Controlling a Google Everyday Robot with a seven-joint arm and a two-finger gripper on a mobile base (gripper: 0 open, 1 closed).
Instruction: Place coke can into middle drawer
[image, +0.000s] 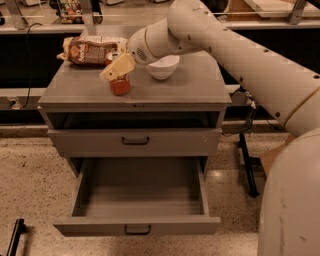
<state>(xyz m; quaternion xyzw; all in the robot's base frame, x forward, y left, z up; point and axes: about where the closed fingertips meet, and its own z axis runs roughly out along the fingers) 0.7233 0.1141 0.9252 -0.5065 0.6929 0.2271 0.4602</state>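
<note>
The coke can, red, stands upright on the grey cabinet top, left of centre. My gripper comes in from the right and sits right at the can's top, covering its upper part. The can rests on the cabinet top. The middle drawer, the lowest one, is pulled wide open below, and its grey floor is bare.
A white bowl stands just right of the can, behind my wrist. A brown snack bag lies at the back left. A closed drawer front with a handle is above the open drawer. A black stand leg is at the right.
</note>
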